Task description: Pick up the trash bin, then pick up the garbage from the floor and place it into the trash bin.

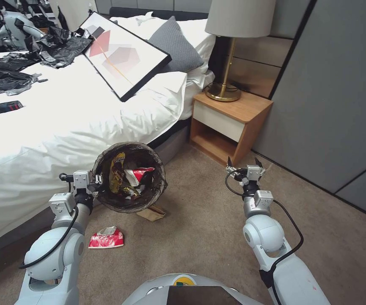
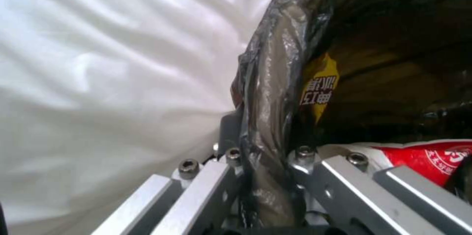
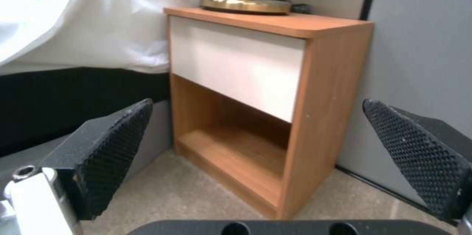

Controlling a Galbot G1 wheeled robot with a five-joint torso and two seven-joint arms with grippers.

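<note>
Our left gripper (image 1: pixel 94 183) is pinching the bag-covered rim of the small round bin lined with a dark translucent bag (image 1: pixel 128 177), its metal fingers (image 2: pixel 315 161) pressing together on the rim wall from inside and outside, and we are holding the bin off the beige short-pile carpet (image 1: pixel 208 237), just beside the white-sheeted bed (image 1: pixel 56 127). Inside we are carrying a yellow snack wrapper (image 1: pixel 117 171) and a red-and-white wrapper (image 1: pixel 139 173). Our right gripper (image 1: pixel 245 167) is hovering with its black textured fingers (image 3: pixel 113 142) spread wide and holding nothing, facing the wooden nightstand with a white drawer front (image 3: pixel 256 91). On the carpet below the bin, a crumpled red-and-white wrapper (image 1: pixel 106 238) and a flattened brown paper bag (image 1: pixel 151 213) are lying, the bag partly under the bin. We are judging the grip as the weak point: we are holding only one spot on the rim, through slippery film, so the bin could rotate or slide out, or the liner could pull loose. The bin's mouth is facing up and toward our head camera, its long axis seemingly tipped from vertical, so further tilt could spill the wrappers.
</note>
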